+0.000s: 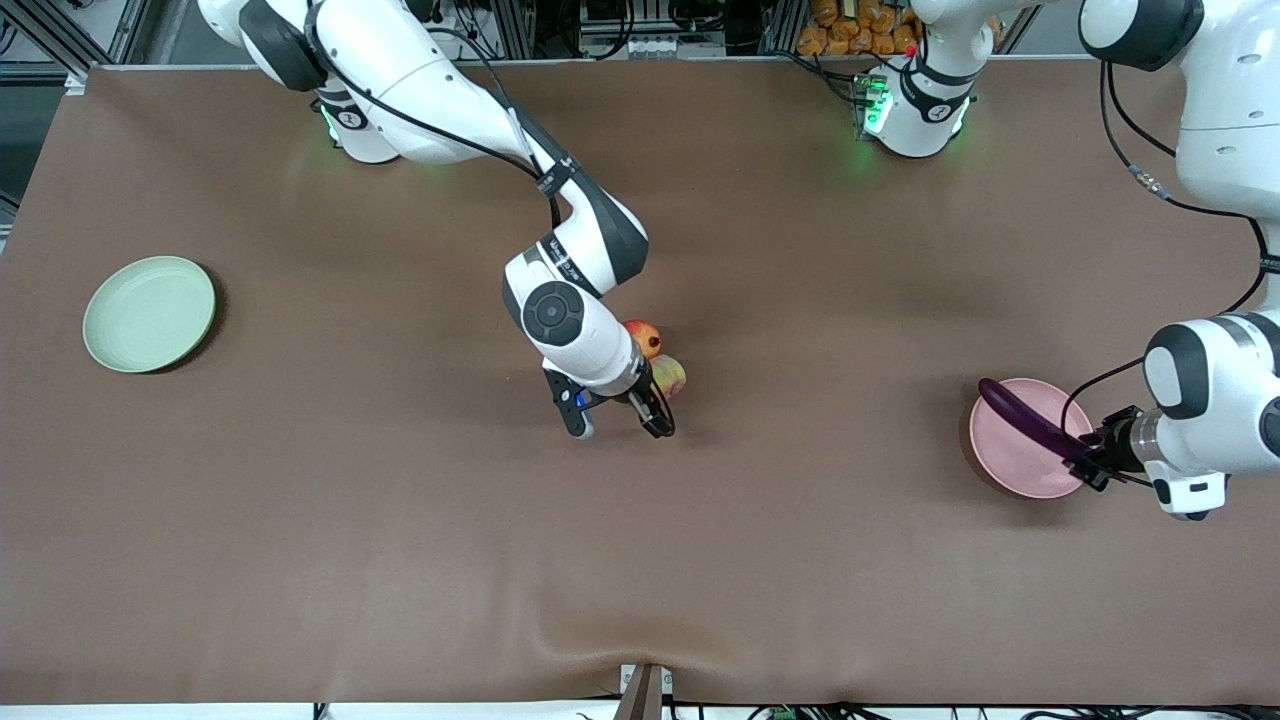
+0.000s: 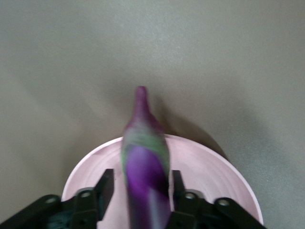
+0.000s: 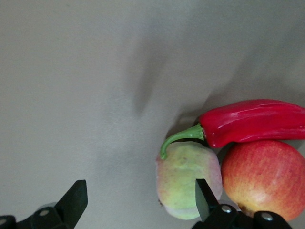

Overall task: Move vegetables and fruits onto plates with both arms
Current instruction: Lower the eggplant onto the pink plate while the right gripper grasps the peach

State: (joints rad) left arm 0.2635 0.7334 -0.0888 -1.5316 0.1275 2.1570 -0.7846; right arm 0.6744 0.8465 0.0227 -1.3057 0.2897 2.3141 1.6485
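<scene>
You had the left gripper (image 1: 1085,460) opening around the purple eggplant (image 1: 1025,418), over the pink plate (image 1: 1010,470), so I judge the placing step was in hand; next it needed to finish the release. Your right gripper (image 1: 620,418) hung with fingers apart beside the peach (image 3: 188,179), red-orange fruit (image 3: 264,179) and chili pepper (image 3: 252,121); it should center over the peach. The green plate (image 1: 149,313) lay toward the right arm's end.

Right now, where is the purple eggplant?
The eggplant is between the left gripper's fingers, over the pink plate toward the left arm's end of the table.
</scene>
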